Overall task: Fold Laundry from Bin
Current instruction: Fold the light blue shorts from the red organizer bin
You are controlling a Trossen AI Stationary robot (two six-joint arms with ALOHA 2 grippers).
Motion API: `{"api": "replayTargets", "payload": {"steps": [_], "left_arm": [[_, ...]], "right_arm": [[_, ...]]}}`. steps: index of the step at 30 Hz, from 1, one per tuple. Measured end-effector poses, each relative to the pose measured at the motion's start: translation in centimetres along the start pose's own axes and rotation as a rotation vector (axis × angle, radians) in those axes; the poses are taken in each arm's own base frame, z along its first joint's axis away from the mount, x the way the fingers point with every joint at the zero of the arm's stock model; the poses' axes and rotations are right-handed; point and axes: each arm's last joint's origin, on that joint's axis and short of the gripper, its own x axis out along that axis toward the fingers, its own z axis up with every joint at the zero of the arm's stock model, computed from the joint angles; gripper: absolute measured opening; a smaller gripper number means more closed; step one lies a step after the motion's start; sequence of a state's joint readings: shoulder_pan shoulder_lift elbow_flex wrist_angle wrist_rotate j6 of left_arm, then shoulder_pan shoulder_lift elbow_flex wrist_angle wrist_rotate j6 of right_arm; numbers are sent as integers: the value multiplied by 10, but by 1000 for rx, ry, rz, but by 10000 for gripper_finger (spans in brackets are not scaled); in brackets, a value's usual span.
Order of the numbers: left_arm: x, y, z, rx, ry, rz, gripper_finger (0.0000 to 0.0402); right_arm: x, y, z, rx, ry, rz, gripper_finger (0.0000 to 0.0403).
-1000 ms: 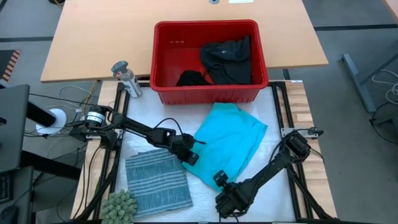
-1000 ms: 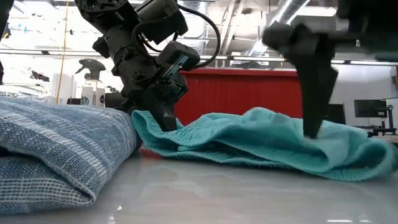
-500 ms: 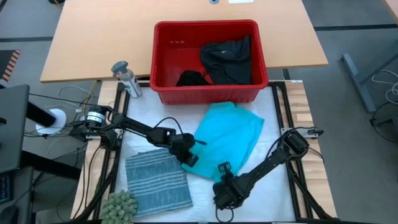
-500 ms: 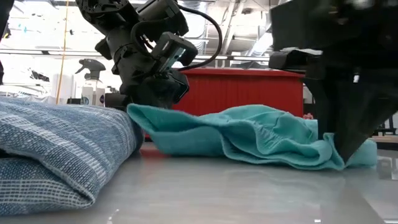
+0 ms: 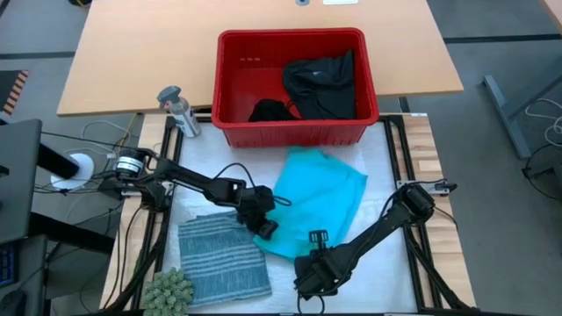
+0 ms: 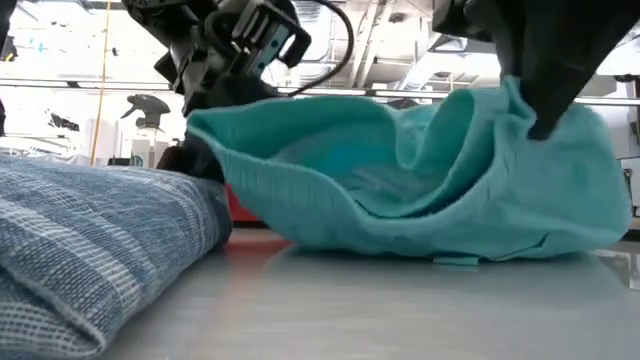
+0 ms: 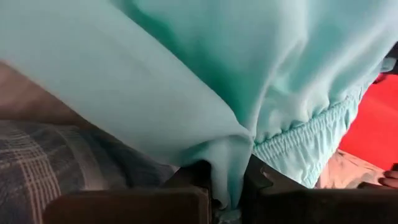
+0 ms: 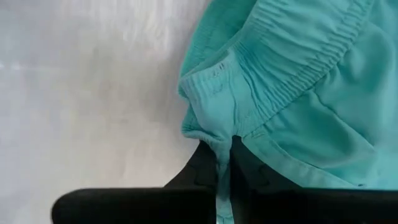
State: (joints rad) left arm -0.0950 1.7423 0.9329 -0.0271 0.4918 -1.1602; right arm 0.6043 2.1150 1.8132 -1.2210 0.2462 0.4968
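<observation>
Both end effectors are pinching the turquoise garment [image 5: 320, 197], left end effector [image 5: 261, 226] at its 9 o'clock edge, right end effector [image 5: 309, 263] at 6 o'clock, lifting it off the worktop [image 5: 386, 189]. A thin pinch could slip, collapsing the fold.

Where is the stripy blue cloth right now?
In the high view the striped cloth lies folded at the table's front left, beside the turquoise garment, just in front of the left hand.
</observation>
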Motion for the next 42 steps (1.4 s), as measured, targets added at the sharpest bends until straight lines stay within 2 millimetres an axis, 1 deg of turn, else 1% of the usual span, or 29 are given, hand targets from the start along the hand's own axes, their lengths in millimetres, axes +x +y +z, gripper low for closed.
{"api": "replayTargets", "payload": {"steps": [6, 11, 17, 21, 24, 26, 29, 33, 36, 39, 42], "left_arm": [[-17, -10, 1, 7, -5, -61, 15], [-31, -19, -3, 22, 49, -124, 15], [-43, -27, -5, -30, 56, -164, 15], [-47, -30, -5, -101, 106, -203, 15], [-51, -31, 0, -163, 127, -238, 15], [-54, -31, 5, -174, 104, -252, 15], [-59, -32, 14, -174, 41, -289, 15], [-67, -36, 26, -192, -74, -355, 15], [-72, -40, 33, -200, -162, -412, 15], [-76, -39, 39, -219, -258, -424, 15], [-78, -38, 43, -235, -319, -417, 15]], "right_arm": [[-5, 5, -2, 85, 42, 83, 37], [-26, 12, -3, 124, 18, 130, 37], [-52, 12, -2, 222, -21, 189, 37], [-70, 9, -6, 359, -54, 213, 37], [-81, 4, -12, 521, -93, 165, 37], [-87, 3, -17, 631, -114, 134, 37], [-94, 4, -24, 740, -112, 129, 37], [-95, 7, -31, 865, -88, 98, 37], [-96, 9, -33, 958, -112, 79, 37], [-96, 6, -39, 1053, -92, 24, 37], [-95, 4, -41, 1083, -84, -4, 37]]}}
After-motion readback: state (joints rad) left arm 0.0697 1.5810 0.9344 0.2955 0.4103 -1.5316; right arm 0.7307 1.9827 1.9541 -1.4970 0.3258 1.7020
